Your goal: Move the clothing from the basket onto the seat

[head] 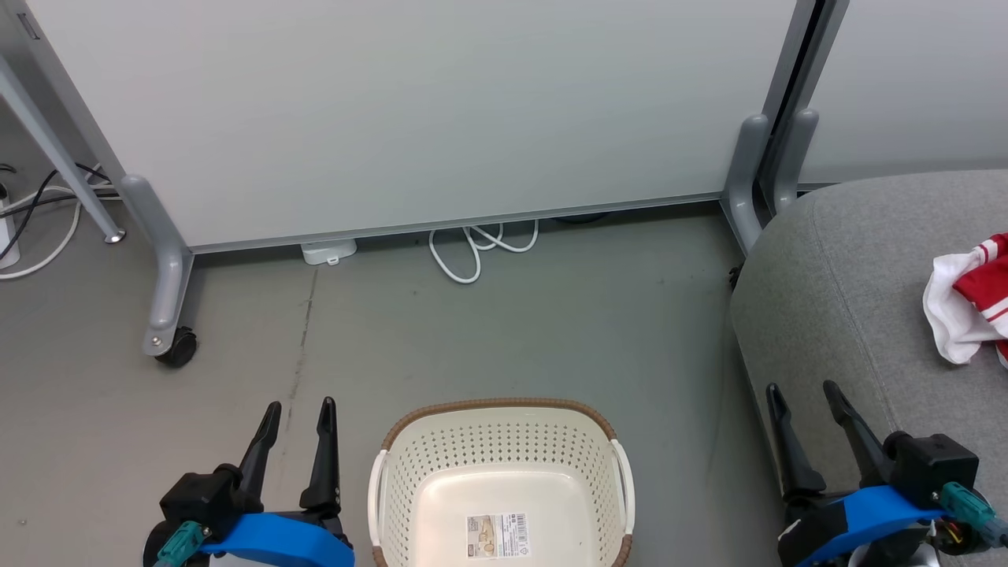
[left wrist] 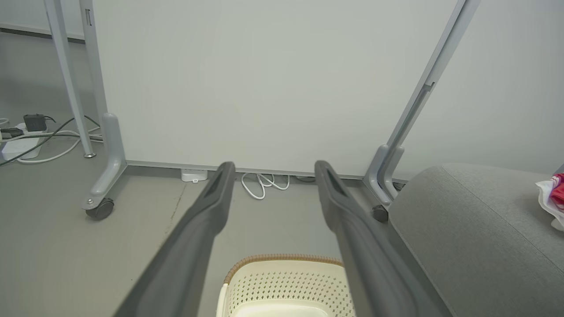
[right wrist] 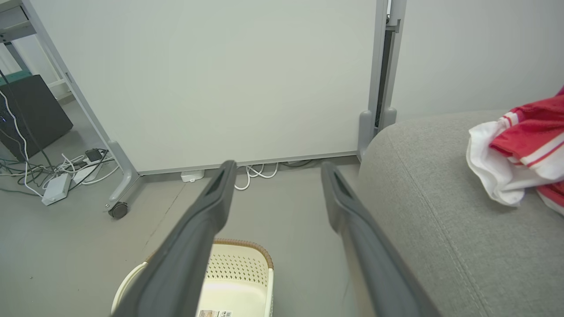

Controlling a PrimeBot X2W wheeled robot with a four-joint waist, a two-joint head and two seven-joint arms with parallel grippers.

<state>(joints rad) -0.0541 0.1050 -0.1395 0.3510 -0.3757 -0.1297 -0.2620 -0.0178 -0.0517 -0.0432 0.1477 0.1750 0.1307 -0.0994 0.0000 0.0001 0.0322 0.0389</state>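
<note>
**Head view and wrist views: observed state**

1. Far left: a wheeled foot (head: pixel 168 315) of the pale partition panel (head: pixel 409 110) stood on the grey floor (head: pixel 551 315). In the left wrist view, a power strip (left wrist: pixel 17 149) with dark cables lay farther left.

2. Near left: the left gripper (head: pixel 301 404) hung above the floor just left of the basket (head: pixel 496 405). Its two dark fingers were spread apart and grasped nothing. The fingers pointed toward the partition panel.

3. Near centre: the basket stood upright on the floor between the two grippers. Its brown woven-look rim faced up. Its bare cream bottom carried a barcode sticker (head: pixel 496 536). Neither gripper touched the basket.

4. Far centre: a coiled white cable (head: pixel 472 248) lay at the foot of the partition panel.

5. Near right: the right gripper (head: pixel 802 387) hung over the near left edge of the seat (head: pixel 850 283). Its fingers were likewise released and spread, with nothing between them.

6. Right: the seat stood to the right of the basket and apart from it, with floor between them. The clothing (head: pixel 972 303) lay bunched on the seat cushion toward the right edge of the head view. A white fold faced left and red fabric with white stripes lay behind it. The clothing was well apart from the right gripper.
</note>
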